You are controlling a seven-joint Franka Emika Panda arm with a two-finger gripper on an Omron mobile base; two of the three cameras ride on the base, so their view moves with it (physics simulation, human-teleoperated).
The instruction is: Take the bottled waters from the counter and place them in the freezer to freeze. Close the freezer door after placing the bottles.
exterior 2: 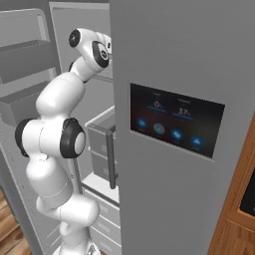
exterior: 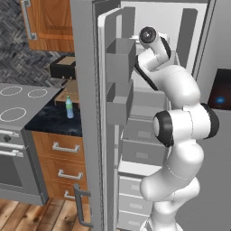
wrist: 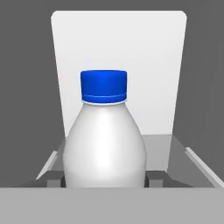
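On the counter [exterior: 54,119], at nine o'clock from the arm, the green-capped bottle [exterior: 69,107] stands upright beside the stove [exterior: 22,106]. The freezer door [exterior: 88,113] hangs open, bins on its inner face. The arm reaches into the freezer [exterior: 149,103]. The gripper [wrist: 105,177] holds the white bottle [wrist: 104,140] upright, one finger [wrist: 54,178] on each side, blue cap at twelve o'clock.

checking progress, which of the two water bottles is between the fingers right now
The stout white bottle with the blue cap, flanked by both fingers in the hand view. The slimmer clear green-capped bottle stands on the black counter, left of the freezer door.
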